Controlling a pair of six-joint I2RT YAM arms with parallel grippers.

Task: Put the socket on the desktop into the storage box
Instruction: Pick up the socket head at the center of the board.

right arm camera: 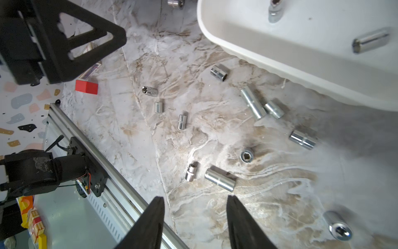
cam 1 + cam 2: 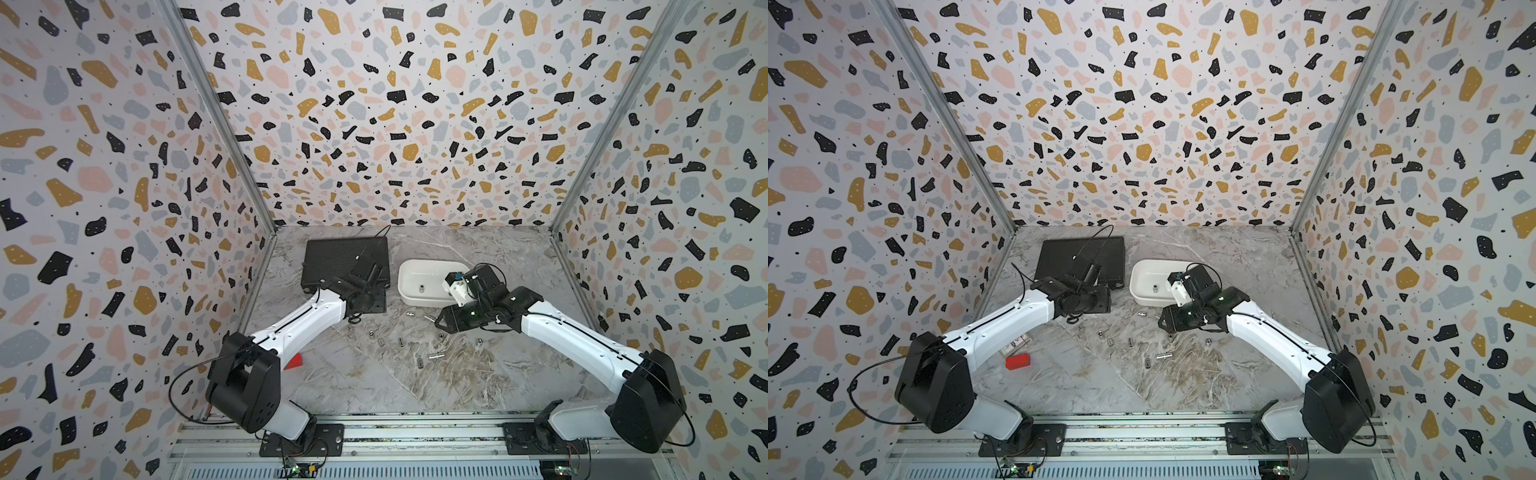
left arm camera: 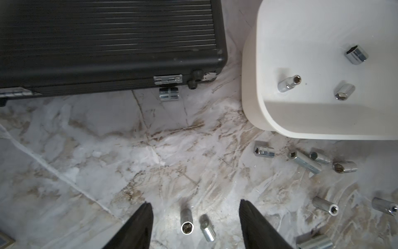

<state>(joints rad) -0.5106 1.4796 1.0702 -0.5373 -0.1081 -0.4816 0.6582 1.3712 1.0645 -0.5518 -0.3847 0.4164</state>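
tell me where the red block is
In a top view the red block lies on the desktop near its left edge, beside the white link of the left arm, nearer the robot than the black case.

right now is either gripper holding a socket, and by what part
Nothing is held. The left gripper and right gripper are both open and empty; sockets lie loose on the desktop.
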